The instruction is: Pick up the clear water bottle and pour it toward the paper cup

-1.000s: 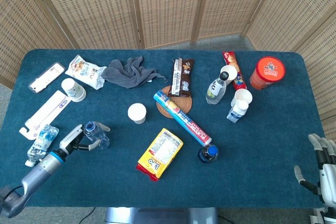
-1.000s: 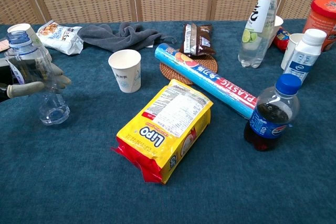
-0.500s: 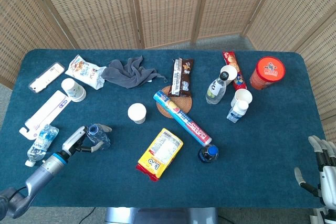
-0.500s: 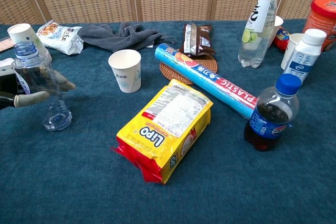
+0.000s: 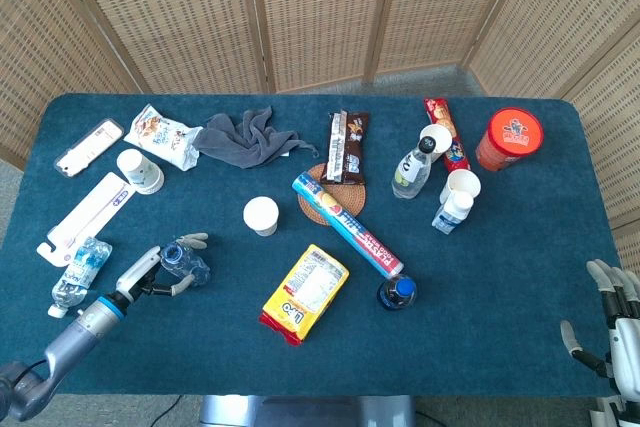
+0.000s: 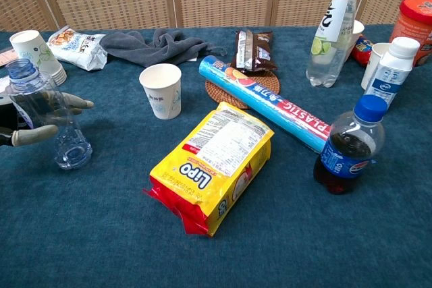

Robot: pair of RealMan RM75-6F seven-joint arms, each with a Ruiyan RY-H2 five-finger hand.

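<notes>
The clear water bottle (image 6: pixel 48 118) stands upright with a blue neck ring and no cap, left of the paper cup (image 6: pixel 160 90). In the head view the bottle (image 5: pixel 186 262) is at the front left and the white cup (image 5: pixel 261 215) is to its right. My left hand (image 5: pixel 148 273) is at the bottle's left side, fingers (image 6: pixel 75 104) spread on either side of it; no firm grip shows. My right hand (image 5: pixel 612 331) hangs off the table's front right corner, fingers apart and holding nothing.
A yellow Lipo packet (image 6: pixel 214 163), a cola bottle (image 6: pixel 349 146) and a plastic wrap roll (image 6: pixel 270 101) lie right of the cup. A grey towel (image 6: pixel 154 44) and stacked paper cups (image 6: pixel 37 48) are behind. A crumpled bottle (image 5: pixel 80 267) lies at the left edge.
My left hand has loosened its hold on the clear bottle and moved down a little. The bottle now stands on the cloth. The right hand has not moved.
</notes>
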